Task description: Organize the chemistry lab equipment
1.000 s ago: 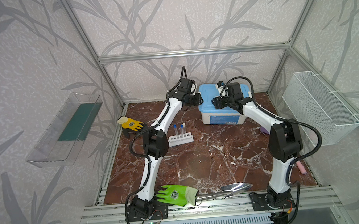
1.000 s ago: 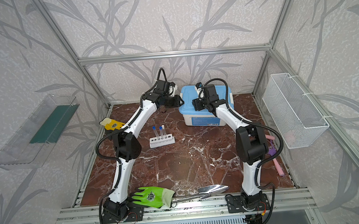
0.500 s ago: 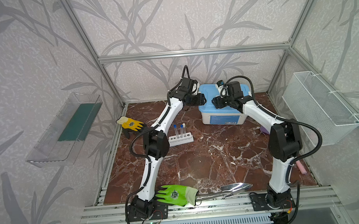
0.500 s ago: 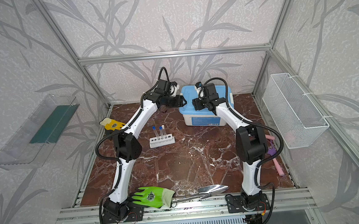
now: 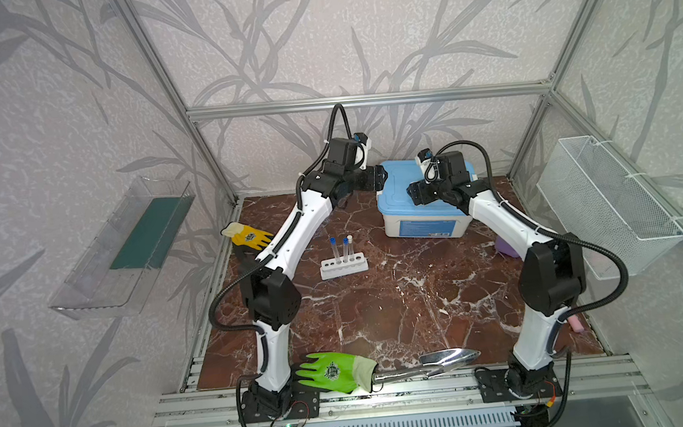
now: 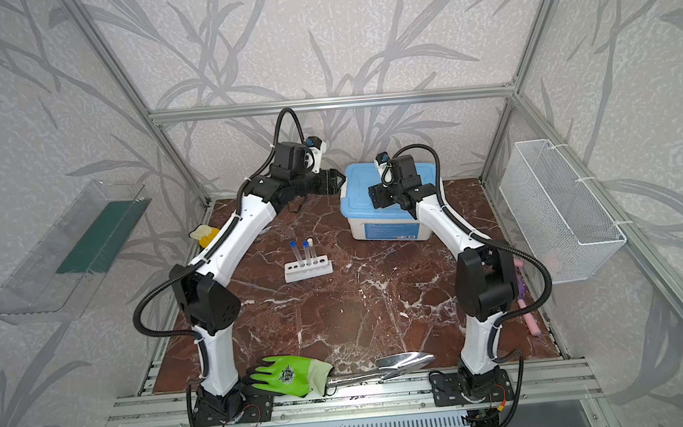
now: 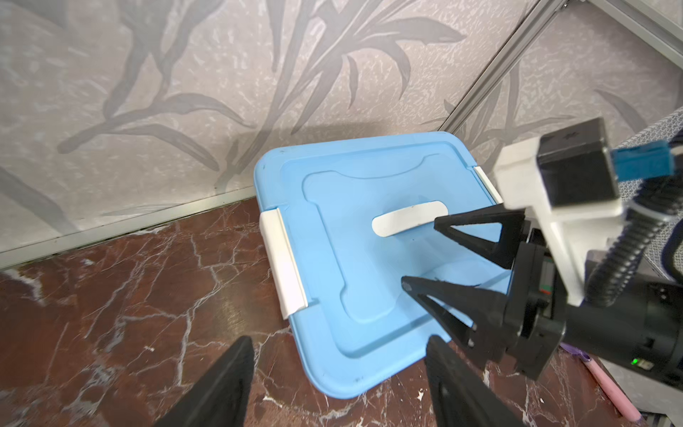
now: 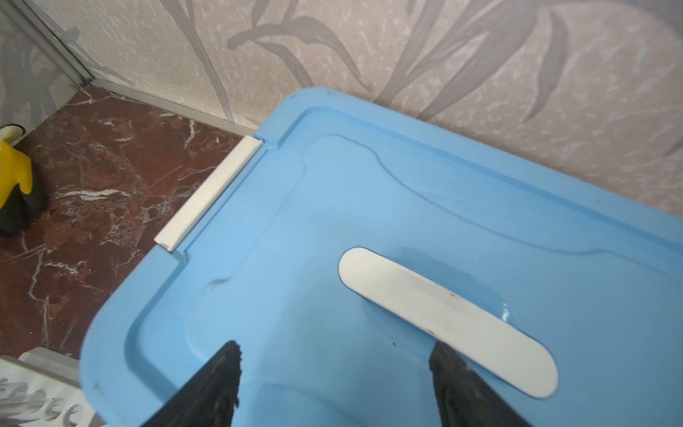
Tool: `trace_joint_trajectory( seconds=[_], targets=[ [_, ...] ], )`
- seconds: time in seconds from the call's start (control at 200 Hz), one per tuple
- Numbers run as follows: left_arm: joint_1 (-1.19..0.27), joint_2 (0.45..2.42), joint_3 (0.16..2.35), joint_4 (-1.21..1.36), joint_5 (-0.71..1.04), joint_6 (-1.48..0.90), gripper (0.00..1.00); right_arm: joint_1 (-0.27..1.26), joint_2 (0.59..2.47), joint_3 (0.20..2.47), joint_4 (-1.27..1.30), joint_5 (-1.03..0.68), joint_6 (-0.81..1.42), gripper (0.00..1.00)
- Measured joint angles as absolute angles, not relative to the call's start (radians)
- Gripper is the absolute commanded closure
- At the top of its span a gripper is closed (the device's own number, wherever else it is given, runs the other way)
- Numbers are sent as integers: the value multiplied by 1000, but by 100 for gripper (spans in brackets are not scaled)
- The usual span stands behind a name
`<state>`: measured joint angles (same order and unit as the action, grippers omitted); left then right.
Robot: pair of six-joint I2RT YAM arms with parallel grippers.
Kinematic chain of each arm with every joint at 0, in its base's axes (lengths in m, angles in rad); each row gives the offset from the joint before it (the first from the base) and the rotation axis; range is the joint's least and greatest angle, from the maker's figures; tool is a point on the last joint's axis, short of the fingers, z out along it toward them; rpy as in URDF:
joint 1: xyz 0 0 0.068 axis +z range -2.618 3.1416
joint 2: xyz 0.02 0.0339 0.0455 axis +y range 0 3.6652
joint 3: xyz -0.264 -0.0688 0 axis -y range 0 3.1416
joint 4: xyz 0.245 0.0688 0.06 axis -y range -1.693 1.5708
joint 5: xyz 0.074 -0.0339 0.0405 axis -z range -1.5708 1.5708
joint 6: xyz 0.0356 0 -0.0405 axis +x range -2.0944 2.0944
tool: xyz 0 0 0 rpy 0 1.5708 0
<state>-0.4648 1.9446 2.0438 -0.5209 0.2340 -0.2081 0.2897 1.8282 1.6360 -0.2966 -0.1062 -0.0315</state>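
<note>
On the marble worktop (image 5: 381,311), the left tool (image 5: 382,177) is spreading open, easing off the white latch (image 7: 284,258) of the box (image 5: 424,228). The right tool (image 5: 412,195) is widening too, empty over the blue lid (image 8: 369,203), which is latched shut.

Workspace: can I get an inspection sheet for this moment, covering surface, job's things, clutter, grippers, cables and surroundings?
Surface: marble tabletop, no spills seen.
Job's things: three capped tubes upright in the white rack.
Clutter: blue-lidded box, lid on; green glove and trowel at the front edge; yellow glove at left; pink stick and purple thing by the right arm.
Grippers: left gripper open, empty, beside the box; right gripper open, empty, over the box.
Cables: black hoses loop off both arms, snagging nothing.
Surroundings: clear shelf on the left wall, wire basket on the right wall.
</note>
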Motion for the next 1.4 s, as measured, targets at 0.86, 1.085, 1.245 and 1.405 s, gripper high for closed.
trace_joint_trajectory(
  seconds=[0.86,1.085,1.245,1.405],
  targets=[
    [-436,1079,609,383,-377,-79,22,302,1158,855,-9,66,24,16],
    [-427,1073,405,596,-585,-6,21,302,1108,639,139,208,52,16],
    [-376,1087,362,721,-675,16,21,302,1126,513,295,339,28,16],
    [-309,1164,340,790,-703,17,20,287,1241,441,481,393,6,15]
  ],
)
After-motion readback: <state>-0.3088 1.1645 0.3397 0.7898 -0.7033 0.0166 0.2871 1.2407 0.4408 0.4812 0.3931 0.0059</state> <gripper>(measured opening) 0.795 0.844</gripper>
